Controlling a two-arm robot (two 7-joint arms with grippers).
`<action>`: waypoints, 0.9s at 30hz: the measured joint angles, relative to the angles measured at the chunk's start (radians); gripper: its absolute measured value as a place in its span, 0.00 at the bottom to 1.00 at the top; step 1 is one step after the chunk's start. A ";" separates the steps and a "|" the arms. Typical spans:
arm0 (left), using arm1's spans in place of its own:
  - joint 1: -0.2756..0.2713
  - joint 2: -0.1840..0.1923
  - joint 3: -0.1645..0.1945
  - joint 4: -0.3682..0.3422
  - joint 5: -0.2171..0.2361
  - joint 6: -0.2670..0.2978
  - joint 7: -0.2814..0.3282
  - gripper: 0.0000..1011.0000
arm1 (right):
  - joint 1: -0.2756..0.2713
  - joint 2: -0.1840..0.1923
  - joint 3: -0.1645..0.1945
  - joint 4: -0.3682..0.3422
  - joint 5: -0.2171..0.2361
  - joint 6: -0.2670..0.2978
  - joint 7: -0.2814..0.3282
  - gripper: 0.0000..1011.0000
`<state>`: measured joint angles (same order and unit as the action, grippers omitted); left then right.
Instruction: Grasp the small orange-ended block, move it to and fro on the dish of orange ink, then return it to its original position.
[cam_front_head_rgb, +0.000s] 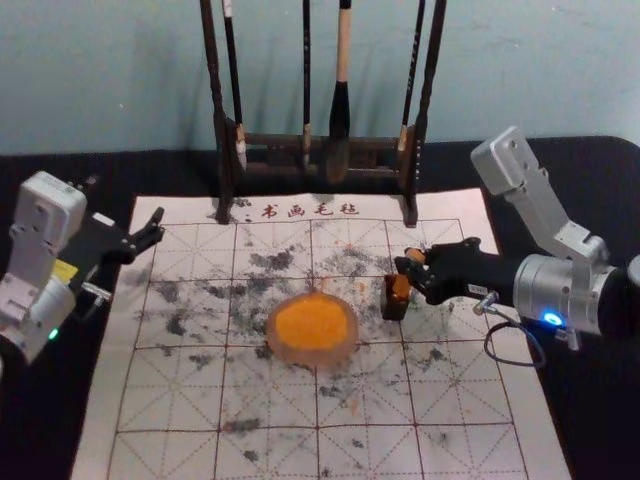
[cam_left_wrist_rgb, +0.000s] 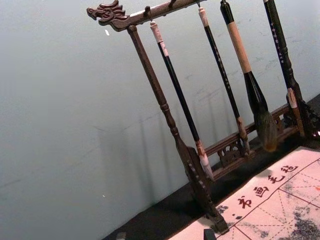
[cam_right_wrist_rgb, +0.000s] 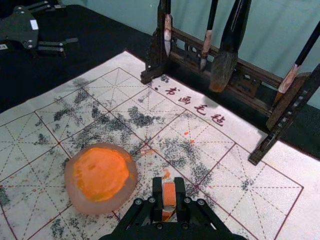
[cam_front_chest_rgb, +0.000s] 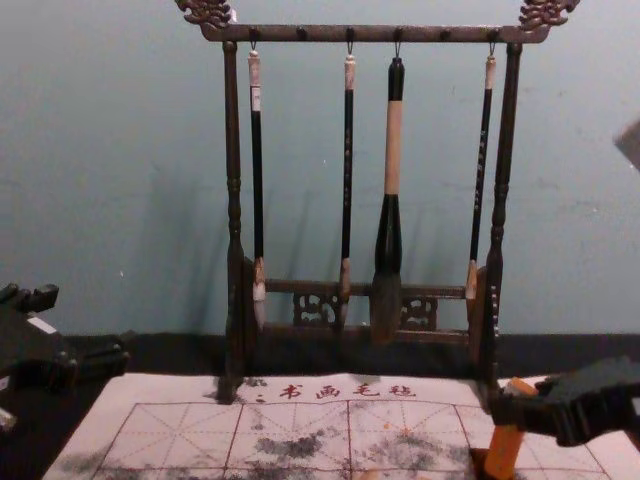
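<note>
Left pincer (cam_front_chest_rgb: 88, 327): hanging spread, dish's (cam_front_head_rgb: 313, 325) 10 o'clock | right pincer (cam_front_head_rgb: 412, 262): pinching block (cam_right_wrist_rgb: 169, 194) | dish: lying on mat (cam_front_head_rgb: 270, 452) | block: sitting at dish's 2 o'clock, probably handling light, stiff, ink-slick; upper sides best taking the grip

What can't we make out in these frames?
Block, gripped middle: right wrist view, hidden by right gripper.
Block, lower end: chest view, cut off by bottom edge.
Block-to-dark box contact: head view, overlap hides it.
Rack, top: head view, cut off by top edge.
Brush handle, lettering: chest view, too small.
</note>
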<state>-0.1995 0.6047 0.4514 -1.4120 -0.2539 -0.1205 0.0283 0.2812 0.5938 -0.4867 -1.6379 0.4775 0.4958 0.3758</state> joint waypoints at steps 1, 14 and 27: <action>0.000 0.000 0.000 0.000 0.000 0.000 0.000 0.99 | 0.002 -0.003 -0.001 0.004 -0.004 0.000 0.001 0.11; 0.000 0.000 0.000 0.000 0.000 0.000 0.000 0.99 | 0.017 -0.034 -0.018 0.045 -0.038 -0.001 0.016 0.11; 0.000 0.000 0.000 0.000 0.000 0.000 0.000 0.99 | 0.024 -0.060 -0.036 0.072 -0.100 -0.020 0.020 0.11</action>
<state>-0.1995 0.6047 0.4514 -1.4120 -0.2539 -0.1205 0.0283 0.3054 0.5336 -0.5230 -1.5658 0.3774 0.4757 0.3958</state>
